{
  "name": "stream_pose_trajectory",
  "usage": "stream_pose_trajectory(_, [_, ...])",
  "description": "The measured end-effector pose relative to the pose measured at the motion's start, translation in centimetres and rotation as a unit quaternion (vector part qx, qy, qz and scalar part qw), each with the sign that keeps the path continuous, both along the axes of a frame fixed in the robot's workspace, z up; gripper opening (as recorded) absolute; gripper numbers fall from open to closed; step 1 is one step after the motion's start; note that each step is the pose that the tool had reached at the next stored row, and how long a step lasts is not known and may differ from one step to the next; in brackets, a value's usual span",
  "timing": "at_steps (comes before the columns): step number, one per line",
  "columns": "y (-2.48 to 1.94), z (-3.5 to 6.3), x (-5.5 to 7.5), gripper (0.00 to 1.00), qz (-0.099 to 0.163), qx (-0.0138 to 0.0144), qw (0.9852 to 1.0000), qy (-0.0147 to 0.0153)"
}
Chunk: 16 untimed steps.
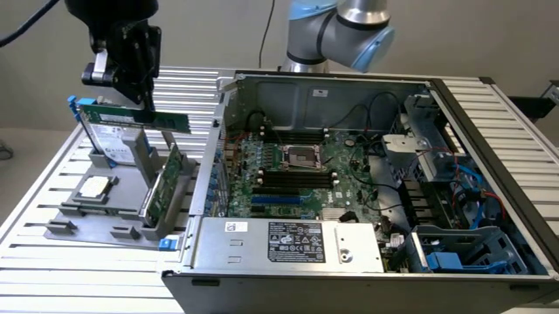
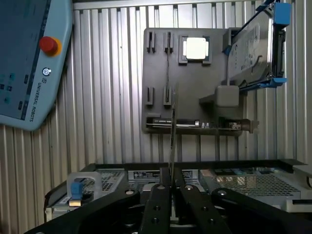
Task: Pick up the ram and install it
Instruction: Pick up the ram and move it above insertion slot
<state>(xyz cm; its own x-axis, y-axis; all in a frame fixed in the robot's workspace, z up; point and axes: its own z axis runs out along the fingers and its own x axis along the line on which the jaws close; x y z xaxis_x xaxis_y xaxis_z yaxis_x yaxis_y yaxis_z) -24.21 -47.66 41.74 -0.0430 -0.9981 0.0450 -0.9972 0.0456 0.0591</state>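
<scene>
From my station I count one gripper (image 1: 144, 103), in the upper left of the exterior view, clamped narrow on one ram (image 1: 166, 122). The green stick hangs level in the air above the grey tray (image 1: 96, 219), clear of everything on it. In the wrist view the gripper (image 2: 170, 185) has its two fingers (image 2: 157, 204) pressed against the ram (image 2: 172, 136), which I see edge-on as a thin dark line.

On the tray I count four other parts:
- One silver processor (image 1: 94, 186), lying flat.
- One green expansion card (image 1: 166, 183), standing on edge.
- One hard drive (image 1: 114, 147) in a blue bracket, propped upright behind the ram.
- One second ram, standing between two clips.

The wrist view shows the same four, processor (image 2: 196, 48), expansion card (image 2: 200, 125), hard drive (image 2: 253, 48) and second ram, on the tray (image 2: 195, 87). It also shows four small clips (image 2: 151, 41) in two pairs.

One open computer case (image 1: 306, 98) fills the centre and right of the exterior view, with one motherboard (image 1: 345, 180) lying inside. One teach pendant (image 2: 24, 63) lies on the slatted table (image 2: 112, 73).
</scene>
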Motion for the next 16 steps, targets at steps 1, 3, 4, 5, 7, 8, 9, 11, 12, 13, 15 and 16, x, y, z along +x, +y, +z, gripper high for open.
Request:
stream_pose_trajectory(1, [0.0,0.02,0.4,0.14,0.0,0.0,1.0,0.0001])
stream_pose_trajectory(3, [0.0,0.09,1.3,0.14,0.001,0.0,1.0,0.0002])
stream_pose_trajectory(4, [0.0,0.14,1.8,0.14,0.001,0.0,1.0,0.0004])
stream_pose_trajectory(5, [0.0,0.19,2.2,0.14,0.001,0.0,1.0,0.0005])
stream_pose_trajectory(7, [0.0,0.25,3.2,0.14,0.001,0.0008,1.0,0.0007])
stream_pose_trajectory(8, [0.0,0.27,3.6,0.14,0.001,0.0025,1.0,0.0006])
stream_pose_trajectory(9, [0.0,0.27,4.1,0.14,0.001,0.0053,1.0,0.0006])
stream_pose_trajectory(11, [0.0,0.31,5.0,0.14,0.001,0.0153,0.9999,0.0007])
stream_pose_trajectory(12, [0.0,0.31,5.4,0.14,0.001,0.0224,0.9997,0.0006])
stream_pose_trajectory(13, [0.0,0.32,5.9,0.14,0.001,0.0295,0.9996,0.0007])
stream_pose_trajectory(15, [0.0,0.33,6.8,0.14,0.001,0.0419,0.9991,0.0006])
stream_pose_trajectory(16, [0.01,0.32,7.2,0.14,0.001,0.0453,0.999,0.0006])
